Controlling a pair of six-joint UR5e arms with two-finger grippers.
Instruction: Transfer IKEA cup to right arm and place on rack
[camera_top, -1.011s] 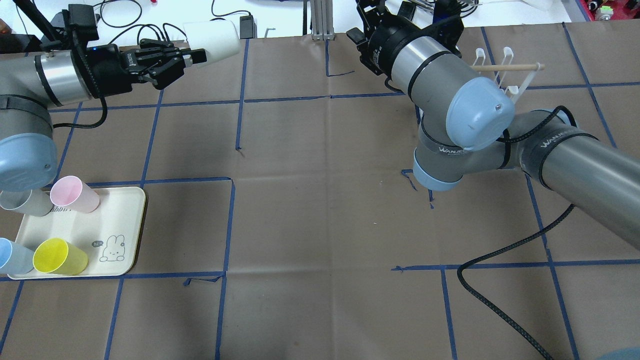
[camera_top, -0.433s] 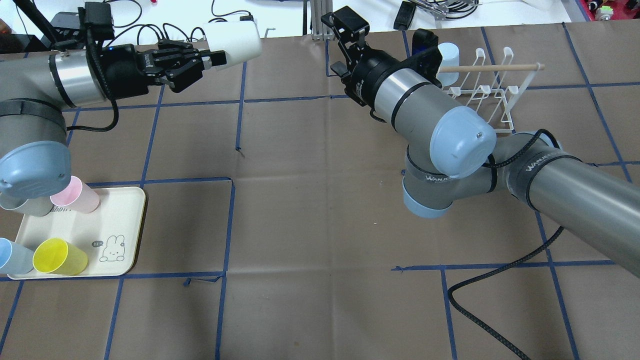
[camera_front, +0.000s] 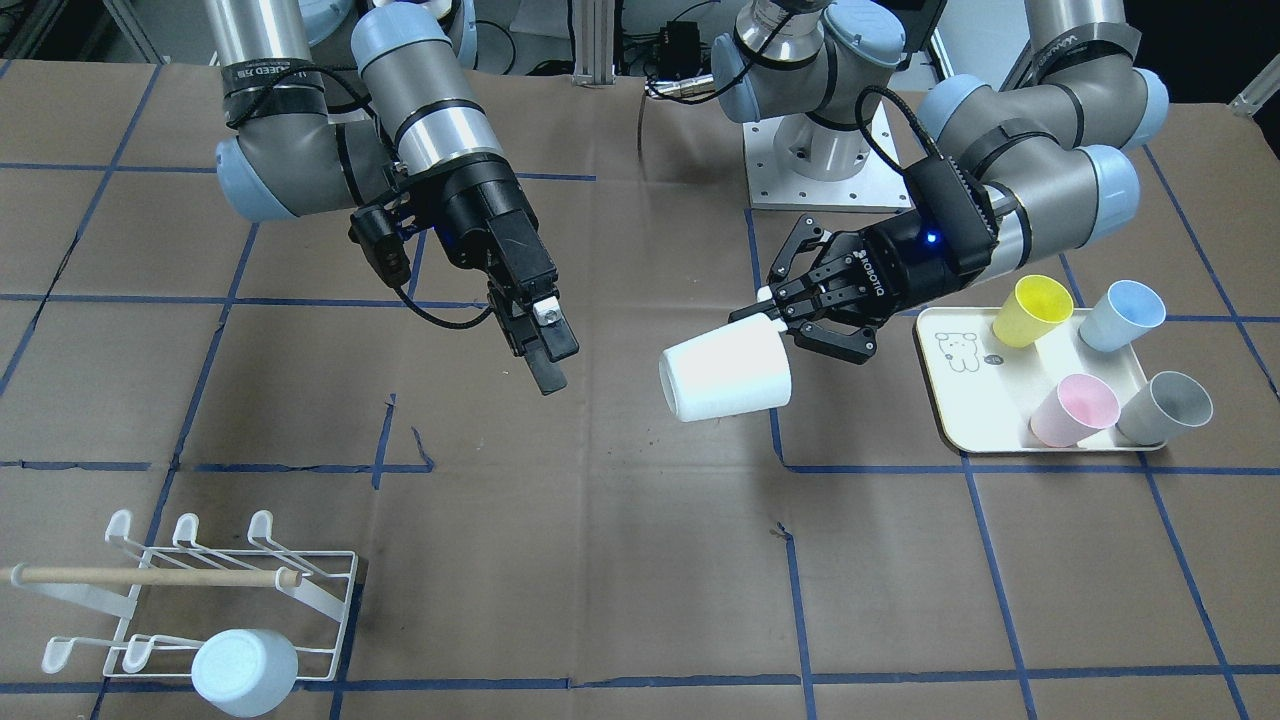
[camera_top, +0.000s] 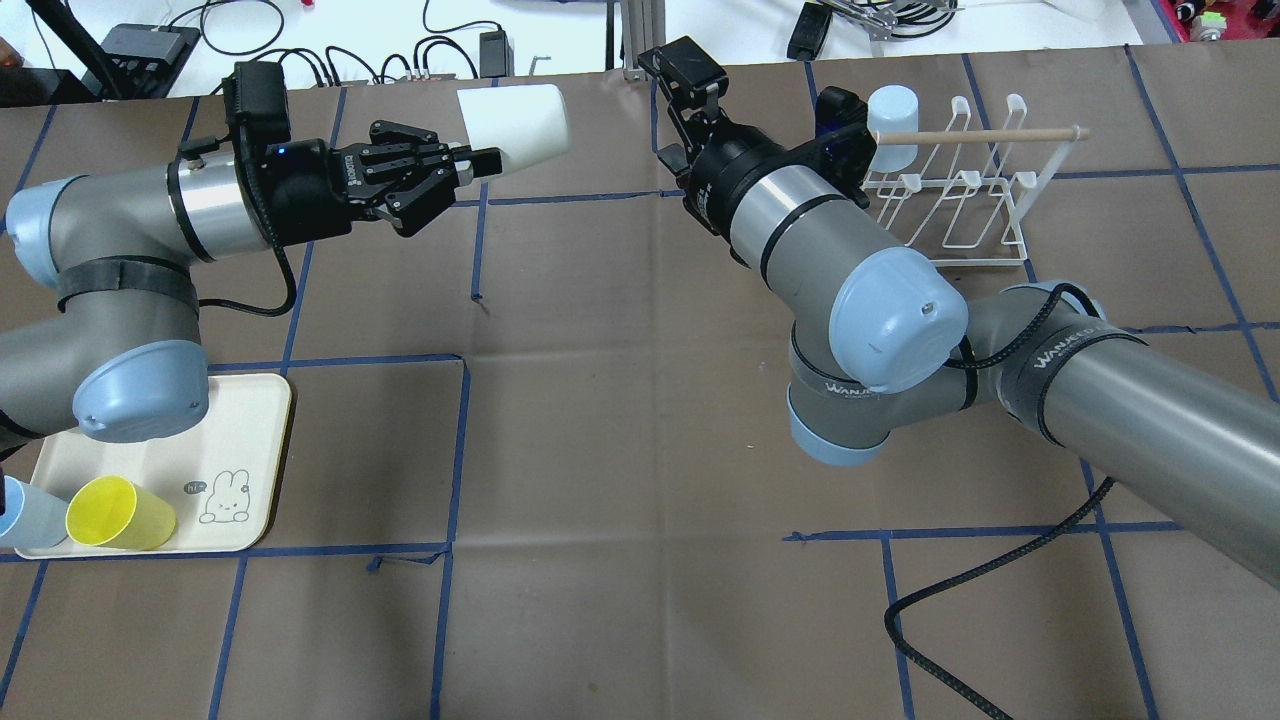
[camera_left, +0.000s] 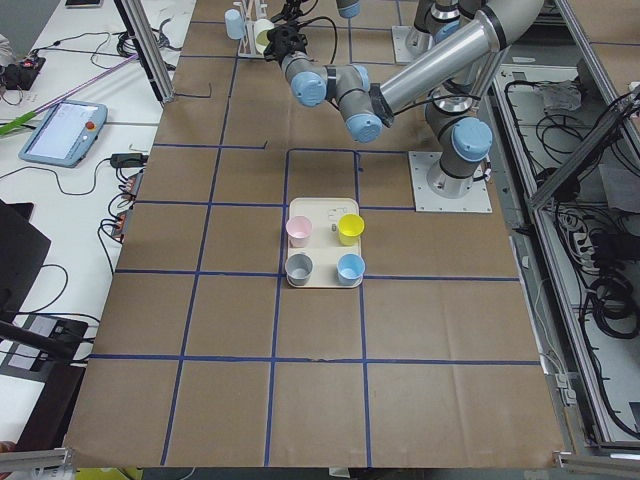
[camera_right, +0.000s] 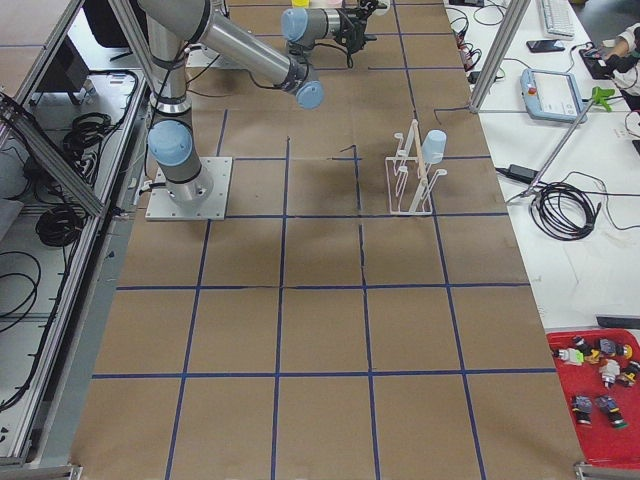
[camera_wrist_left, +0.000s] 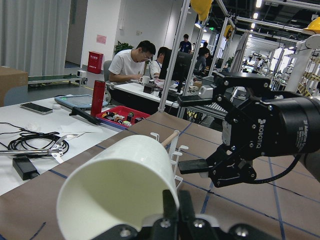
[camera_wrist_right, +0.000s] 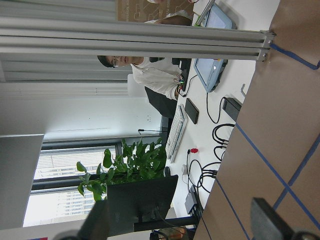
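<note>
My left gripper (camera_front: 775, 322) is shut on the rim of a white IKEA cup (camera_front: 725, 383) and holds it on its side above the table. In the overhead view the gripper (camera_top: 480, 162) and cup (camera_top: 515, 125) are at the far middle-left. My right gripper (camera_front: 556, 365) is open and empty, and it points toward the cup with a gap between them. It also shows open in the left wrist view (camera_wrist_left: 187, 132), beyond the cup (camera_wrist_left: 120, 185). The white wire rack (camera_front: 200, 575) stands at the far right of the table (camera_top: 960, 200), with a pale blue cup (camera_front: 243, 670) on one prong.
A cream tray (camera_front: 960, 400) near my left arm holds yellow (camera_front: 1032, 310), blue (camera_front: 1122, 315), pink (camera_front: 1075, 410) and grey (camera_front: 1165, 408) cups. A black cable (camera_top: 960, 590) trails from the right arm over the table. Operators sit beyond the far table edge.
My left arm has carried the white cup to the right, toward the table's middle. My right arm has swung left, away from the rack, which now shows with its pale blue cup.
</note>
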